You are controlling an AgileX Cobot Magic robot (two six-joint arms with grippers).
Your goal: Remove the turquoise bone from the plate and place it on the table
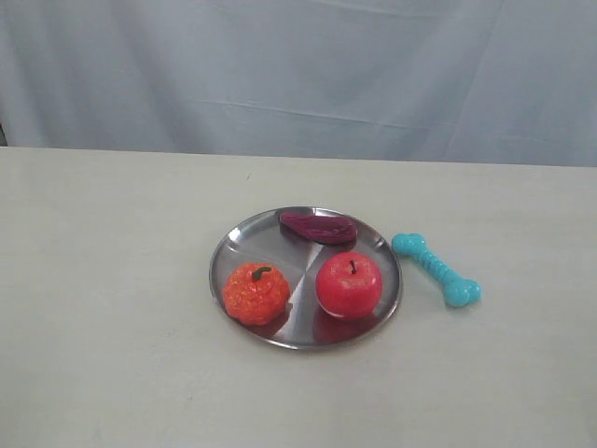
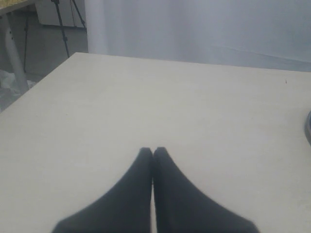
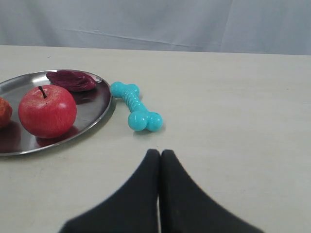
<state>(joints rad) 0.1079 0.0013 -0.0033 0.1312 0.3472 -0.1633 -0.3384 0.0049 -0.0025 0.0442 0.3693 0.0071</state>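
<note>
The cream bench [image 1: 112, 308] fills the lower two thirds of the exterior view, with a pale cloth [image 1: 298, 75] hanging across the top of the frame behind it. Just right of centre sits the round silver plate [image 1: 244, 241], flat on the bench.

The left claw [image 2: 153, 151] shows only in its own wrist view: its two dark fingers are pressed together tip to tip with nothing between them, above bare bench. The right claw [image 3: 160, 153] is likewise squeezed closed and empty, its tips near the turquoise bone but apart from it.

On the plate, the red apple [image 1: 348, 285] stands in the lower right part, stem up. The orange fruit [image 1: 255, 293], bumpy-skinned with a dark stem, stands in the lower left part, apart from the apple. The dark purple piece [image 1: 319, 227] lies flat at the plate's upper rim.

The turquoise bone [image 1: 436, 269] is off the plate, lying on the bench just beside its right rim. It runs diagonally, one knobbed end close to the rim at upper left, the other farther out toward the lower right.
</note>
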